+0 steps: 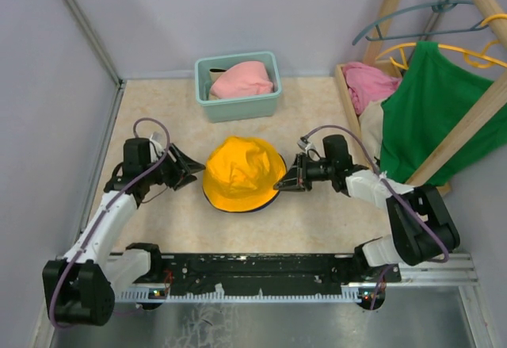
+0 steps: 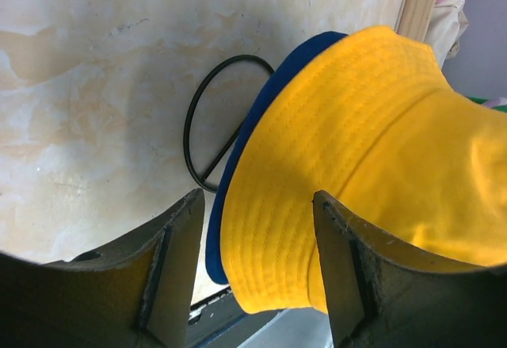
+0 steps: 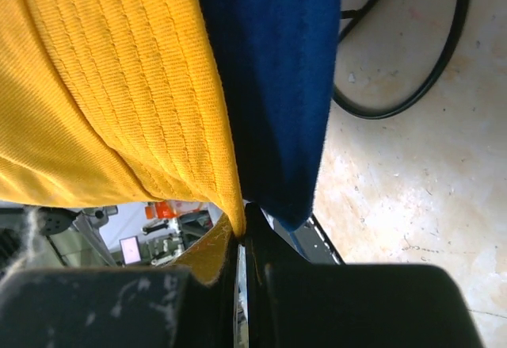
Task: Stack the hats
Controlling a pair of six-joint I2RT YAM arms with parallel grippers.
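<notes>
A two-hat stack is held up above the middle of the table: the yellow hat (image 1: 242,170) sits crown-up on the navy hat (image 3: 269,78), which shows only as a dark rim below it. The bin (image 1: 236,110) behind holds the pink hat (image 1: 242,80).

The left gripper (image 1: 192,174) is spread wide, its fingers (image 2: 178,261) either side of the stack's left brim edge and gripping nothing. The right gripper (image 1: 281,183) is pinched tight on the yellow brim; whether the navy brim is caught too, I cannot tell.

My judgement is that the yellow hat is being held in the air, with the left gripper about to take its brim. The right gripper should keep hold until the left has gripped the brim, so the hat does not fall. A black cable loop (image 2: 190,126) lies on the table below the stack and could snag.
</notes>
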